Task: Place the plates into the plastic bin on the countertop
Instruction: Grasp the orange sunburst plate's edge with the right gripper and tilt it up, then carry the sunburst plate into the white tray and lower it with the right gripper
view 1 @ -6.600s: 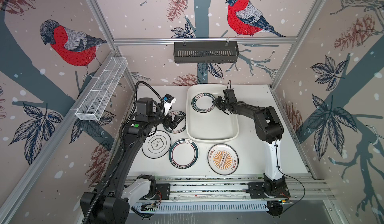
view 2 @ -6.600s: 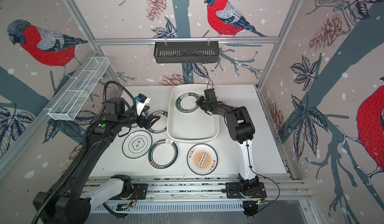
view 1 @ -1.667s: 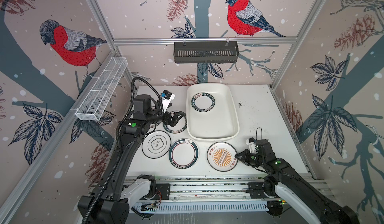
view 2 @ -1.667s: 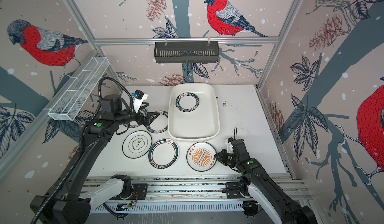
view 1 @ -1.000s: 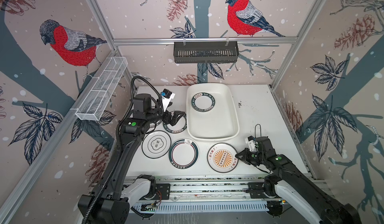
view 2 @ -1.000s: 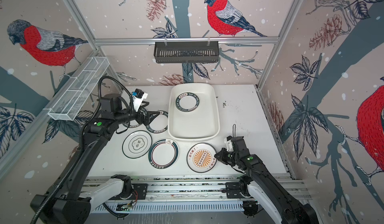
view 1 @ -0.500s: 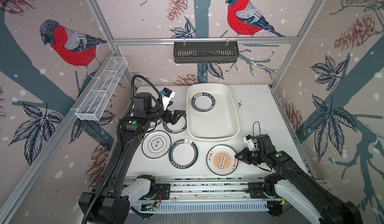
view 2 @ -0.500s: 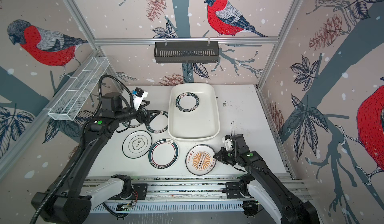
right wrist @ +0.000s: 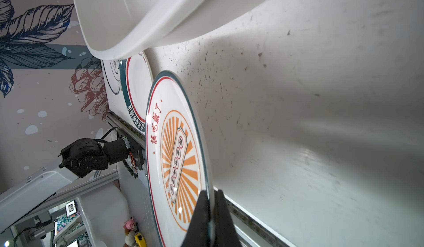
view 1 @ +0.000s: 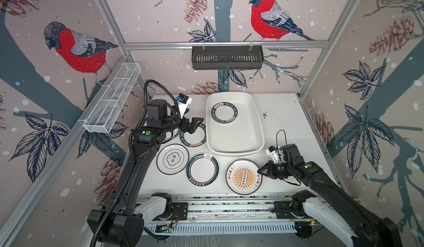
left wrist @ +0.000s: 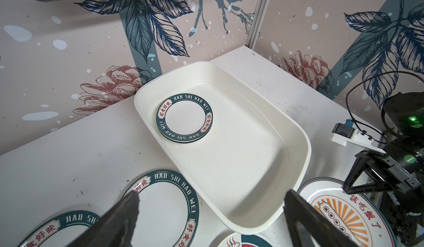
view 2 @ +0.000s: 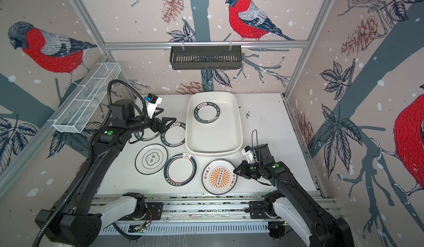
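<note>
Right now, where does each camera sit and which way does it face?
Top views: high at the front, looking down on countertop, plastic bin, plates; both arms show.
Left wrist: above the open left gripper, facing the bin; its fingers and the right arm show.
Right wrist: low behind the right gripper, looking along the sunburst plate it pinches; its fingers and the left arm's base show.
Shared: both wrist views show bin and sunburst plate.

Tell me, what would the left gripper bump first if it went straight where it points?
Probably the side wall of the plastic bin, just ahead of the open left gripper; height is unclear.
</note>
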Controlling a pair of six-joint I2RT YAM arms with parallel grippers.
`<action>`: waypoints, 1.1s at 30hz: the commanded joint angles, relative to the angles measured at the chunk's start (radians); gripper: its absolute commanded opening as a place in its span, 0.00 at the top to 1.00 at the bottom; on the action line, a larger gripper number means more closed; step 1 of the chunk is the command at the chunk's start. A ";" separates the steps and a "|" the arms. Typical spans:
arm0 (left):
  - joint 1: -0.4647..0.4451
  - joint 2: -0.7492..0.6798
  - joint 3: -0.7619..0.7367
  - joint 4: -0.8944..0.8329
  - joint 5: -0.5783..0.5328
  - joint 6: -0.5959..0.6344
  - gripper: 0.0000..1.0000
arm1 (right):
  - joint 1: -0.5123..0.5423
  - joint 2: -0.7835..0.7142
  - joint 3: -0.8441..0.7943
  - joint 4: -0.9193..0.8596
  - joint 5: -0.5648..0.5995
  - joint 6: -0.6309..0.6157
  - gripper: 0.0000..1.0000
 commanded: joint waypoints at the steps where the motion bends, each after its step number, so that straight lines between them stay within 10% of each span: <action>1: -0.001 0.002 0.015 0.023 -0.051 -0.016 0.03 | 0.011 0.008 0.025 -0.011 -0.051 -0.036 0.99; 20: -0.001 -0.012 0.050 -0.009 -0.133 -0.027 0.03 | 0.029 0.143 0.268 0.078 -0.158 -0.029 0.99; 33: -0.001 -0.060 0.037 -0.014 -0.081 -0.016 0.03 | 0.002 0.591 0.637 0.294 -0.149 -0.008 0.99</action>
